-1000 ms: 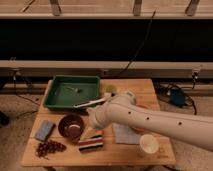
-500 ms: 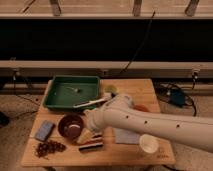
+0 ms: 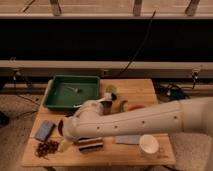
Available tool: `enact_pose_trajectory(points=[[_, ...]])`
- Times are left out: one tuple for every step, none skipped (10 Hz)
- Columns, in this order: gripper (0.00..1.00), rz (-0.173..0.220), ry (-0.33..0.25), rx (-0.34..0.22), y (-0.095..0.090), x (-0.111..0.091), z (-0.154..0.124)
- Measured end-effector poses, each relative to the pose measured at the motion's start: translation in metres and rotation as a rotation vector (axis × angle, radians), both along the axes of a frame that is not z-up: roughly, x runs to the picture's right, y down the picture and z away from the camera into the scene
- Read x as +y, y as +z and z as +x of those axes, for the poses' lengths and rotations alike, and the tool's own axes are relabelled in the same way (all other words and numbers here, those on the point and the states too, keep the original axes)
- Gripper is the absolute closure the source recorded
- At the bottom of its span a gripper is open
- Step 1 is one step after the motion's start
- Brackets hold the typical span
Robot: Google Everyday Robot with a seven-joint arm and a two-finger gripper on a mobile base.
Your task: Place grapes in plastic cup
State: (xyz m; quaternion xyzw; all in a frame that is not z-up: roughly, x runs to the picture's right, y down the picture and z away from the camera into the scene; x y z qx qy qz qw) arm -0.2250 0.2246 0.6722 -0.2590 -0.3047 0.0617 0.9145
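Dark purple grapes [image 3: 46, 148] lie on the wooden table [image 3: 144, 93] just in front of the blue sponge [image 3: 44, 130]. The gripper [image 3: 67, 142] hangs just right of the sponge; whether it is apart or together cannot be told. The yellow-green plastic cup [image 3: 111, 90] stands well right of the sponge, farther back.

1 white arm [image 3: 150, 117] stretched R to L across view, gripper [image 3: 75, 131] at L end, mostly hidden

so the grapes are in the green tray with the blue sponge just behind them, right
Not in the green tray: the grapes lie on the table, front left corner, blue sponge just behind them, per the camera view. The end effector is beside them.
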Motion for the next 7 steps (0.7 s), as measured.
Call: enact_pose_trajectory(points=[[0.22,0.001,-0.035,-0.01,0.006,0.011,-0.016],[0.22,-0.002,-0.07,-0.019,0.014,0.025,-0.029],[0.22,-0.004,-0.092,-0.024,0.02,0.034,-0.038],[0.22,-0.013,-0.12,-0.031,0.026,0.046,-0.05],[0.22,-0.019,-0.13,-0.033,0.028,0.051,-0.053],[0.22,-0.024,-0.143,-0.036,0.028,0.057,-0.056],[0.22,-0.029,-0.151,-0.038,0.03,0.061,-0.058]])
